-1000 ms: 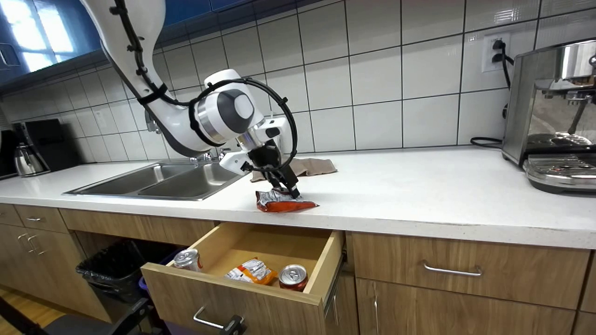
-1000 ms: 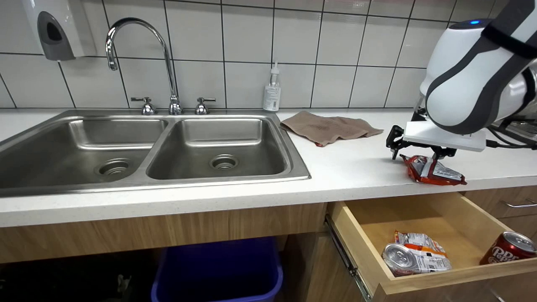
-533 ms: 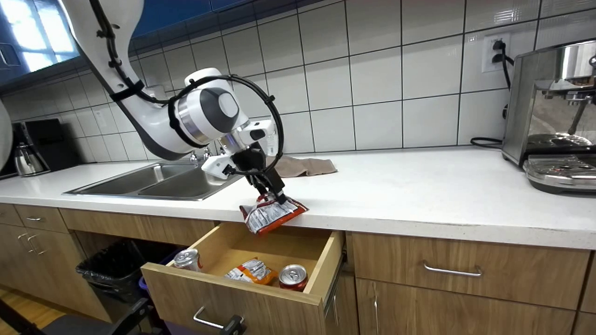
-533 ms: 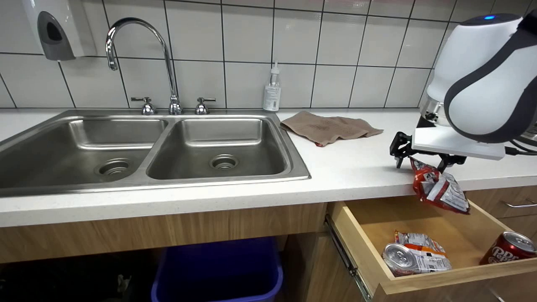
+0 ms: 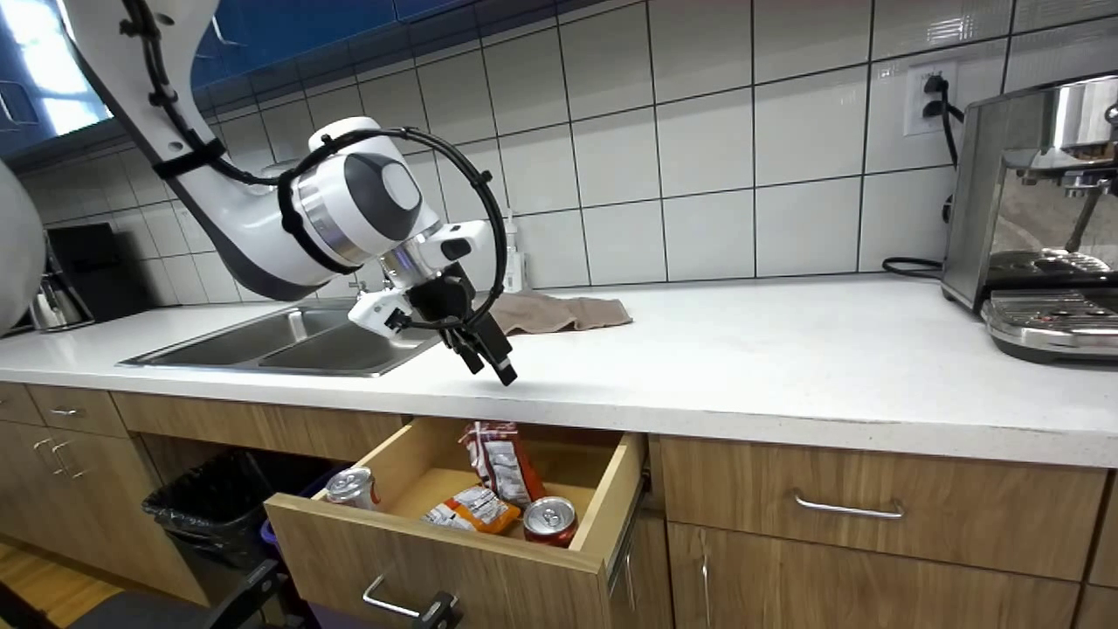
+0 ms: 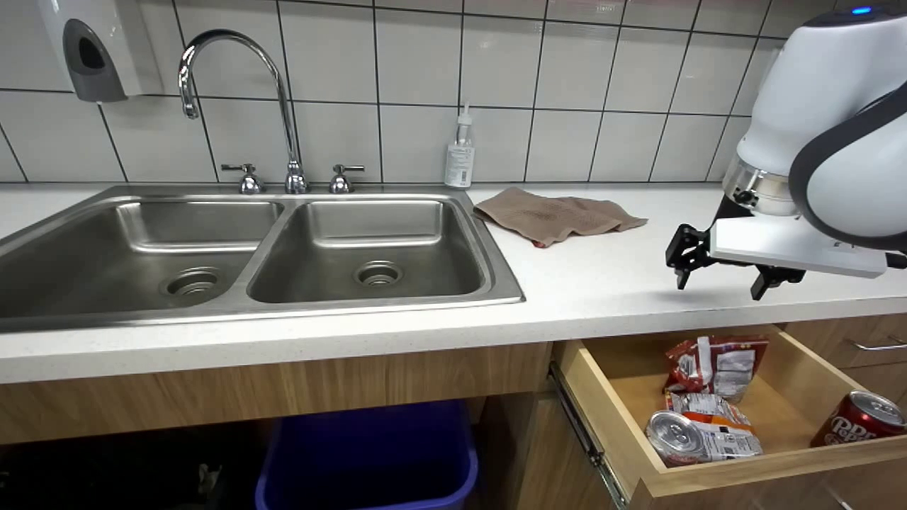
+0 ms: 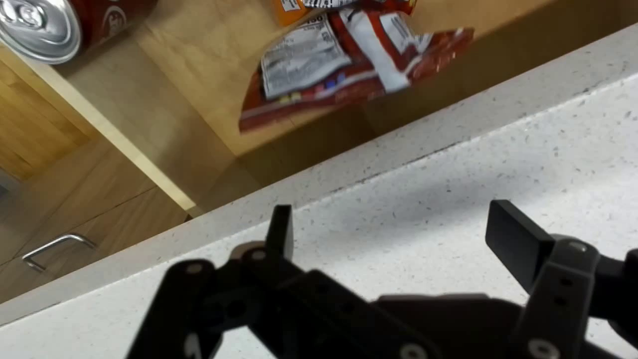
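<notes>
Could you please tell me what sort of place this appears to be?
Most likely a kitchen: there is a double sink with a faucet, and a coffee machine stands on the counter.

In an exterior view the white arm (image 5: 240,214) slopes in from 11 o'clock, bends at the wrist (image 5: 371,210), and aims its hand (image 5: 492,371) toward 5 o'clock. In the wrist view the fingers (image 7: 518,244) stand well apart, tips near 7 and 4 o'clock.

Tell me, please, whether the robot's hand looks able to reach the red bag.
Probably yes: the hand is open above the counter, the drawer is pulled out, and nothing covers the red bag.
</notes>
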